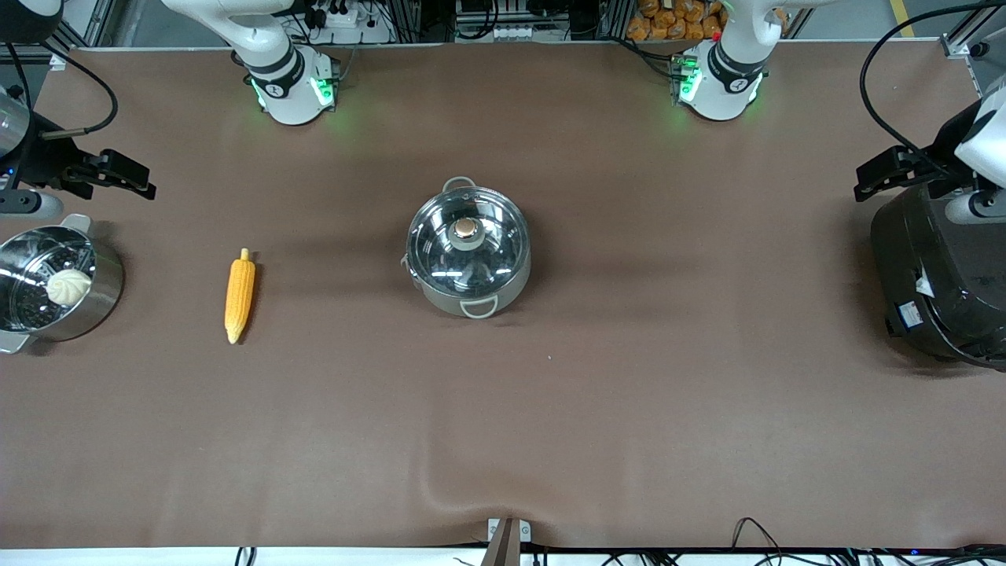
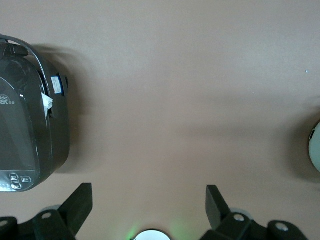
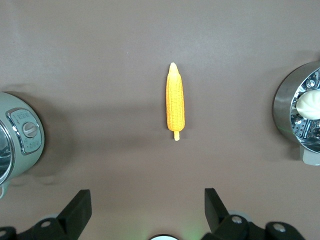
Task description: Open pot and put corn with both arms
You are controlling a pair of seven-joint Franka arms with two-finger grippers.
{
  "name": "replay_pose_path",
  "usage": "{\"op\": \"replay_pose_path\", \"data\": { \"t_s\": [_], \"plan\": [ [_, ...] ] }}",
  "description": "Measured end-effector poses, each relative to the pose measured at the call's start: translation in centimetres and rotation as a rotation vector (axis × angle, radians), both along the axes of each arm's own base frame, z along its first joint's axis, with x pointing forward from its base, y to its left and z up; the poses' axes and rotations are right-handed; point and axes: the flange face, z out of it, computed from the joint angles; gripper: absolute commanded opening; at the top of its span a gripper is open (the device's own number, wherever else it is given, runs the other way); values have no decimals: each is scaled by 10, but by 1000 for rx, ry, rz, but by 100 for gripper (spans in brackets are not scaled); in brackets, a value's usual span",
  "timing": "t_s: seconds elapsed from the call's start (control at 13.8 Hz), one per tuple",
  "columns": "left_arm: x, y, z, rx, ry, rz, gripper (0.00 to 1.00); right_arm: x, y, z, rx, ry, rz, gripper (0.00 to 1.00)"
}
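Pot (image 1: pixel 468 250) sits at centre of the front view on the brown bench (image 1: pixel 629 393), glass lid (image 1: pixel 467 240) seated on it, copper-topped knob (image 1: pixel 467 229) upright at lid centre. One pale loop handle points toward the robot bases, the other toward the front camera. In the right wrist view the pot (image 3: pixel 17 135) shows only as a slice at the frame's edge.

Corn (image 1: pixel 239 295) lies flat on the bench, well apart from the pot toward the right arm's end, at centre-left of the front view. Its length runs roughly along the near–far line. Corn is in plain sight in the right wrist view (image 3: pixel 175 101), untouched.

Steamer pot (image 1: pixel 55 283) with a white bun (image 1: pixel 68 287) stands at the left edge of the front view, past the corn. Black rice cooker (image 1: pixel 939 271) stands at the right edge.

Right gripper (image 1: pixel 130 179), upper left of the front view, hangs high above the steamer pot's end of the bench; jaws spread wide, nothing between them. Left gripper (image 1: pixel 884 174), upper right of the frame, hangs over the rice cooker; jaws likewise wide apart and empty, as its wrist view (image 2: pixel 149 202) shows.
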Motion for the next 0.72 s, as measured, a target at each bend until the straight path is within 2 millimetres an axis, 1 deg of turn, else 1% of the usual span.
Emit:
{"op": "replay_pose_path", "data": {
  "t_s": [0.29,0.43,0.51,0.58,0.72],
  "plan": [
    [4,0,0,0,-3,3,100,4,-1,-6,-1,-1,-2,100],
    [3,-8,2,-1,-8,-11,100,6,-1,-10,-1,1,-2,100],
    [2,-19,3,-2,-8,-31,100,7,-1,-11,-1,3,-3,100],
    [0,-37,2,-3,-8,-60,100,8,-1,-13,-1,6,-3,100],
    [-5,-81,-2,-14,2,-97,100,11,-1,-17,-2,2,-3,100]
  ]
}}
